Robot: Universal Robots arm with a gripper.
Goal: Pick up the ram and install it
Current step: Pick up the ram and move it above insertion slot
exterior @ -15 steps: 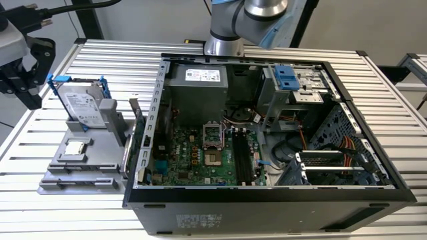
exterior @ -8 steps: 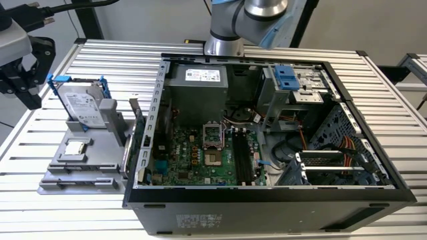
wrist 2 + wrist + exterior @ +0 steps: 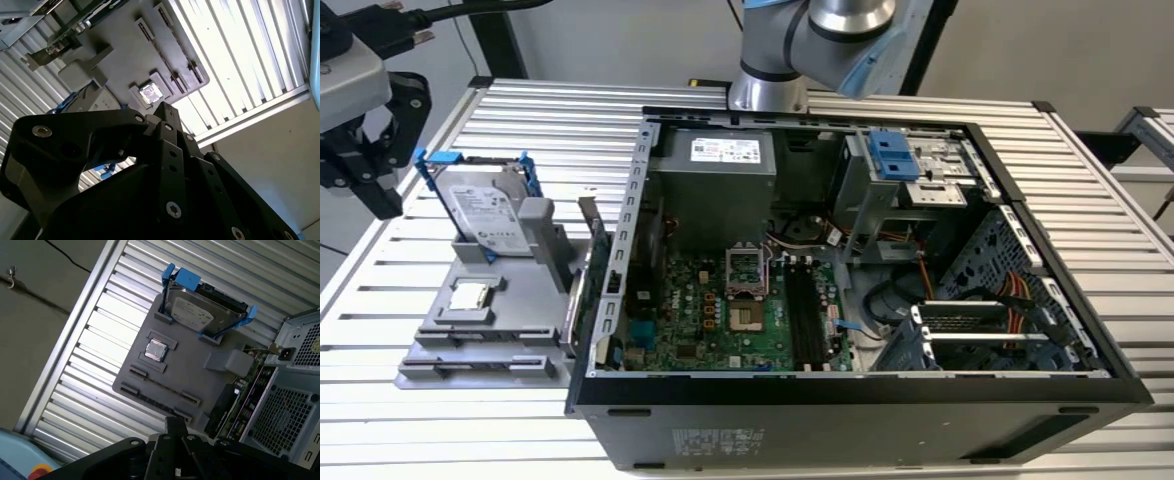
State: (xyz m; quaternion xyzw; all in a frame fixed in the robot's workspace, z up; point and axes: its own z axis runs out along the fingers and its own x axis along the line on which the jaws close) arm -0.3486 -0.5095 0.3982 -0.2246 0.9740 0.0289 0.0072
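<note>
Barely under way, the job has neither of its steps done: the ram is not yet picked up, and the black memory slots on the motherboard look unfilled. At the exterior view's far left the gripper hangs over the slatted table, its jaws shut with nothing between them. Just beside it, toward the exterior view's right, sits the grey parts fixture, carrying a hard drive in a blue caddy and a small silver processor. In the first wrist view the ram appears as a thin strip standing on edge in a fixture groove beside the processor, on the side away from the hard drive. It is near the gripper but apart from it. A green expansion card stands between the fixture and the open computer case, which takes up the exterior view's right, well apart from the ram.
</note>
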